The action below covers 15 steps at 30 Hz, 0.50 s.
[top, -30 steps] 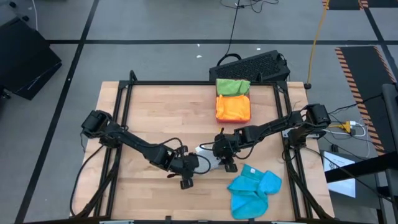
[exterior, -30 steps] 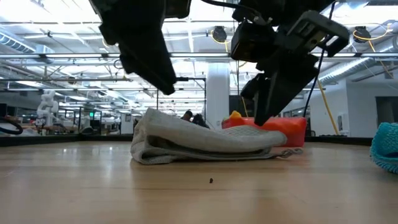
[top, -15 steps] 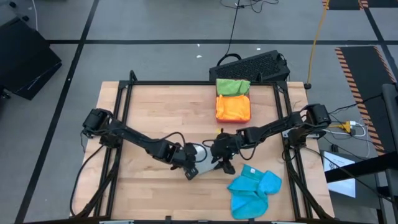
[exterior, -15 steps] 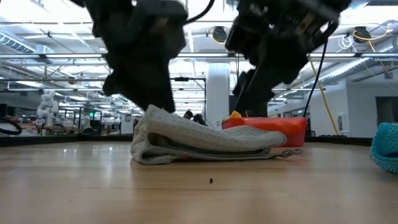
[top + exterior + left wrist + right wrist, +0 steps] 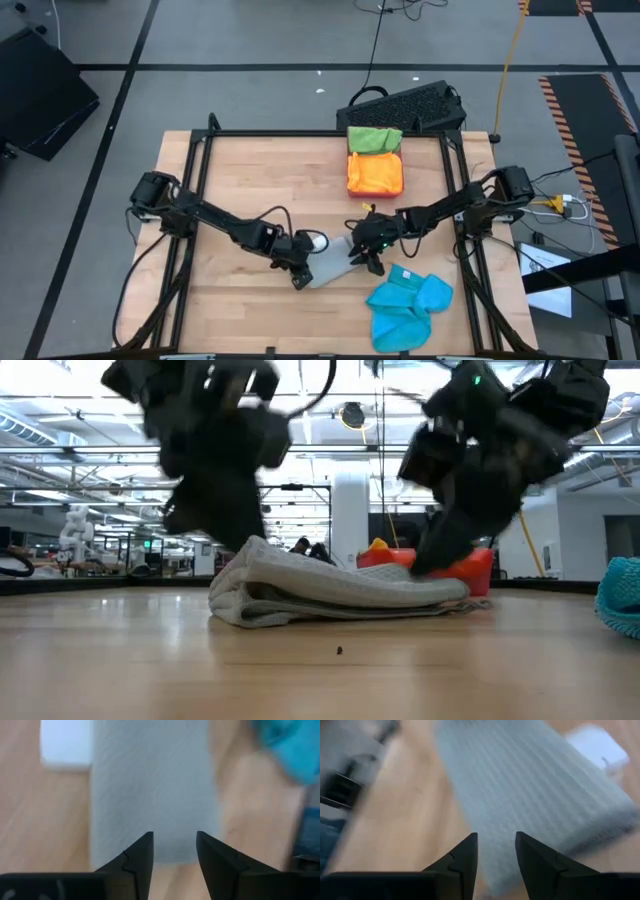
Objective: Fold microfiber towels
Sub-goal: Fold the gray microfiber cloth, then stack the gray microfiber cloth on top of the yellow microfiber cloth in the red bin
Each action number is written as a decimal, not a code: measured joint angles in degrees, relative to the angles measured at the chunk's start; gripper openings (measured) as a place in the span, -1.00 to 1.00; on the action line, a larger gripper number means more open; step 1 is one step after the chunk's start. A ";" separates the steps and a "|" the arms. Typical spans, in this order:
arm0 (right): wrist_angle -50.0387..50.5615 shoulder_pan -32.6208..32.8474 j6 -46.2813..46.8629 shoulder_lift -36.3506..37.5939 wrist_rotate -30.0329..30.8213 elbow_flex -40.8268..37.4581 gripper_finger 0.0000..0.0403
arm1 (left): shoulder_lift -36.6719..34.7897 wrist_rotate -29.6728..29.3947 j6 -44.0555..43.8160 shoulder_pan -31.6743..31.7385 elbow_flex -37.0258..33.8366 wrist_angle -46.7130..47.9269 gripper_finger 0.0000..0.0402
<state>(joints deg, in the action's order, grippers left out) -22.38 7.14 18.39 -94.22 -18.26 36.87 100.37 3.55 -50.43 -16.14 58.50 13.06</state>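
Observation:
A grey microfiber towel point(image 5: 330, 264) lies folded in several layers flat on the table point(image 5: 230, 180), near its middle; the low view shows it as a low stack point(image 5: 330, 588). My left gripper point(image 5: 297, 272) hovers open at the towel's left end, its fingers point(image 5: 142, 855) over the end edge point(image 5: 150, 859). My right gripper point(image 5: 364, 256) hovers open at the towel's right end point(image 5: 490, 870). An orange towel point(image 5: 375, 172) and a green towel point(image 5: 373, 138) lie folded at the far edge. Blue towels point(image 5: 408, 305) lie crumpled at the near right. My left gripper stands low over the grey towel's left end point(image 5: 245, 545), slanting down from the left; I cannot tell whether it touches the cloth. My right gripper stands low over the towel's right end point(image 5: 440, 575), slanting down from the right; I cannot tell whether it touches.
A small white object point(image 5: 318, 240) lies on the table just beyond the grey towel. A black case point(image 5: 405, 105) sits past the far edge. A black frame point(image 5: 300, 133) runs around the tabletop. Bare wood spreads over the table's left half.
Both grippers have sunk toward the grey towel. My left gripper has rolled about its own axis and closed in on the towel's left end. My right gripper has tipped and come down at the towel's right end. The towel has stayed where it lay.

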 joint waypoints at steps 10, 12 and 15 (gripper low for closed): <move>2.90 -0.05 4.99 10.54 6.49 0.09 -0.39 | -2.66 -4.10 -2.77 4.95 -0.67 2.63 -0.22; 5.63 -0.07 5.25 12.13 7.52 0.13 -0.39 | -2.40 -1.00 -2.29 6.64 -1.57 1.34 -0.13; 7.94 -0.07 6.52 13.37 7.59 0.19 -0.39 | -2.47 4.17 -0.18 8.76 -3.43 -2.19 0.08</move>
<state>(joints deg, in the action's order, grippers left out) -14.44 7.07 24.91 -80.86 -10.68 37.06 97.90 7.72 -50.60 -7.38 55.07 10.87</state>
